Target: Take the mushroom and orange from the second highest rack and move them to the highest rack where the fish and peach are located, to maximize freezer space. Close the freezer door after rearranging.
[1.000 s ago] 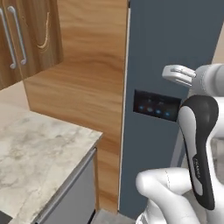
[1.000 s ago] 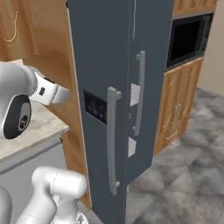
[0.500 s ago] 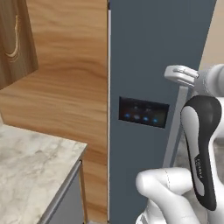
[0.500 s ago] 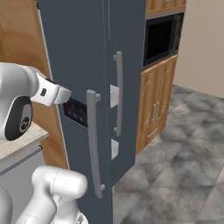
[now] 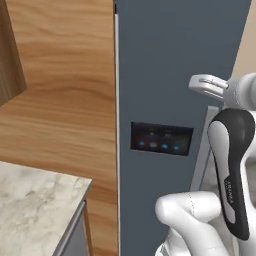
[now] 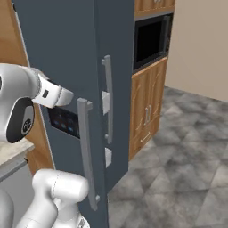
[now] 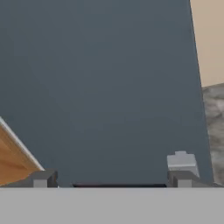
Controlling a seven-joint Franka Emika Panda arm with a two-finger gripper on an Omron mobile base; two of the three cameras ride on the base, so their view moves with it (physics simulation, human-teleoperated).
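**Facing a partly open freezer door**

The gripper [image 7: 109,179] points at the door [image 7: 109,78] with its dark fingertips [image 7: 41,178] set wide apart and nothing between them. It is near the door but not touching it.

The door is partly open, and the mushroom, orange, fish and peach are presumably on the racks behind it; none can be seen. Opening the door further comes first, by my reading. Its handle [image 6: 87,156] is a long upright grey bar, standing just off the door face on short mounts. It should be stiff and smooth, best gripped across the bar about mid-length, and the door will likely swing heavy. A second handle [image 6: 107,102] stands beside it on the next door. The mushroom will likely be light and soft, the orange firm and apt to roll.

On the door is a dark control panel; left of the door are a wood side panel [image 5: 65,100] and a marble counter [image 5: 35,205]. To the right are a built-in oven [image 6: 151,38], wood cabinets [image 6: 149,111] and grey stone floor [image 6: 187,169].
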